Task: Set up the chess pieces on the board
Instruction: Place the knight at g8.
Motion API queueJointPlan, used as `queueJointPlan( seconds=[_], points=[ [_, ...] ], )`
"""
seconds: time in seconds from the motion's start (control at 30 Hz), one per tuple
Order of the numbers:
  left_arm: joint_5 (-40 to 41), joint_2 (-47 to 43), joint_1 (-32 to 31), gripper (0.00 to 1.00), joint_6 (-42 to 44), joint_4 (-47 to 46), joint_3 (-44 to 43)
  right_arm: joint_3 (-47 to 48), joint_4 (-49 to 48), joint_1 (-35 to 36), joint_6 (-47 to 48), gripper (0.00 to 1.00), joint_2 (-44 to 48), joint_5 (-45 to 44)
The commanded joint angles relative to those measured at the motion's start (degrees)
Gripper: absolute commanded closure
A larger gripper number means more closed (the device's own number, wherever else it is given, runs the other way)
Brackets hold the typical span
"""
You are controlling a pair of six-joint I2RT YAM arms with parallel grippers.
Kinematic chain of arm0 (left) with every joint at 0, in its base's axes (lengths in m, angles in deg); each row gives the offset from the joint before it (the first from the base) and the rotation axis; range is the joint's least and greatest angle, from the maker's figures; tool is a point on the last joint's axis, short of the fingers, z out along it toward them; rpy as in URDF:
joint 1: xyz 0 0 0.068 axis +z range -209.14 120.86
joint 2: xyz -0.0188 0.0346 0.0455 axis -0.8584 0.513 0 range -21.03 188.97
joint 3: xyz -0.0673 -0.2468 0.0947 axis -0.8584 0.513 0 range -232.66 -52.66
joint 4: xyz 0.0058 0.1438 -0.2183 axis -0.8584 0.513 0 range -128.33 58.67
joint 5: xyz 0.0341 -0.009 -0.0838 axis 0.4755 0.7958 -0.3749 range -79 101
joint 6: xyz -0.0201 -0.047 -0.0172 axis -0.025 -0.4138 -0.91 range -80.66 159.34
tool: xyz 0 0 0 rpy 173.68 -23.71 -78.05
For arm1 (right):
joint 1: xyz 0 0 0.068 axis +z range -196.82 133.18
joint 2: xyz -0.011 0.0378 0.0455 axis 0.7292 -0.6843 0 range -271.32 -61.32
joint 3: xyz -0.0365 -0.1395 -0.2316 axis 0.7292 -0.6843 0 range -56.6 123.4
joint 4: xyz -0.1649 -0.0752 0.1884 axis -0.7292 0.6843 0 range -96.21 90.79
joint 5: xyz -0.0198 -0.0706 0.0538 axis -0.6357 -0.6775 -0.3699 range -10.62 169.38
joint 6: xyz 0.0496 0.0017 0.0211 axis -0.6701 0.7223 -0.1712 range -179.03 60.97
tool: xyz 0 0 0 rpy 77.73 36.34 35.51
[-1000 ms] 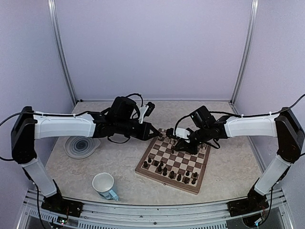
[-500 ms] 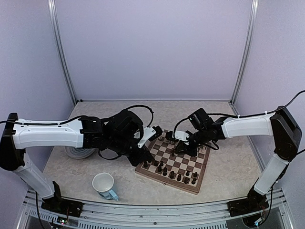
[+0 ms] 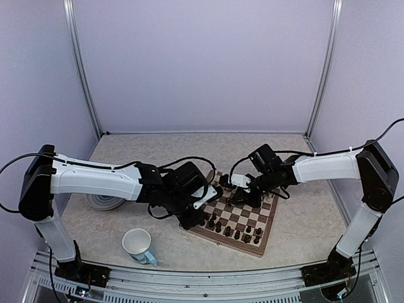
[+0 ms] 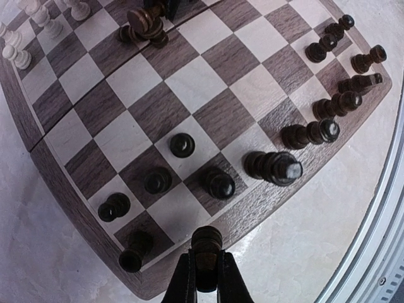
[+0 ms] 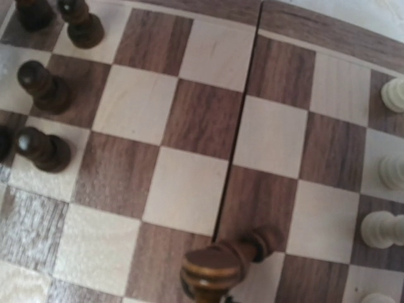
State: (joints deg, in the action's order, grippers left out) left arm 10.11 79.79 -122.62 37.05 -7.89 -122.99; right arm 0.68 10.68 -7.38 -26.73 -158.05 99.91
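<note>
Dark-brown/cream checkered wooden chessboard (image 4: pixel 221 117): flat on beige marbled tabletop (image 3: pixel 303 221). Dark turned chess pieces (image 4: pixel 182 145) on near rows, all upright; cream chess pieces (image 4: pixel 16 53) at far edge. L gripper (image 4: pixel 206 264): pinching one dark piece (image 4: pixel 206 240) above board's near-left border. R gripper (image 3: pixel 243 192): over far side, tilted dark piece (image 5: pixel 218 265) at its tip; open/closed can't tell.

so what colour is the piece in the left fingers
Dark brown; the piece shows best in the left wrist view.

a dark piece (image 4: pixel 207 238) is partly hidden by the left gripper (image 4: pixel 205 260). the right gripper (image 3: pixel 245 188) is seen too small to judge.
</note>
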Motion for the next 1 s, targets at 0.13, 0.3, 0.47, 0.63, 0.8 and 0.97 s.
queueJointPlan(
  seconds=[0.13, 0.3, 0.47, 0.63, 0.8, 0.97],
  points=[
    [2.3, 4.4, -0.3, 1.0, 2.0, 0.3, -4.3, 1.1, 1.1, -0.4, 0.8, 1.0, -0.5, -0.1],
    [2.1, 5.4, -0.2, 1.0, 2.1, 1.5, -4.9, 1.0, 1.2, -0.5, 0.9, 0.99, -0.7, 0.0],
    [2.9, 5.3, -0.3, 1.0, 2.1, 2.3, -4.7, 1.1, 1.3, -0.4, 0.9, 0.99, -1.1, 0.2],
    [4.0, 6.1, -0.2, 1.0, 2.1, 2.2, -5.3, 1.2, 1.4, -0.4, 0.9, 0.99, -1.5, 0.3],
    [5.3, 7.4, -0.2, 0.98, 2.1, 2.3, -6.0, 1.3, 1.5, -0.4, 1.0, 0.99, -1.6, 0.2],
    [5.2, 7.7, -0.2, 0.94, 2.1, 2.7, -6.1, 1.3, 1.5, -0.4, 1.0, 0.99, -1.8, 0.2]
  ],
)
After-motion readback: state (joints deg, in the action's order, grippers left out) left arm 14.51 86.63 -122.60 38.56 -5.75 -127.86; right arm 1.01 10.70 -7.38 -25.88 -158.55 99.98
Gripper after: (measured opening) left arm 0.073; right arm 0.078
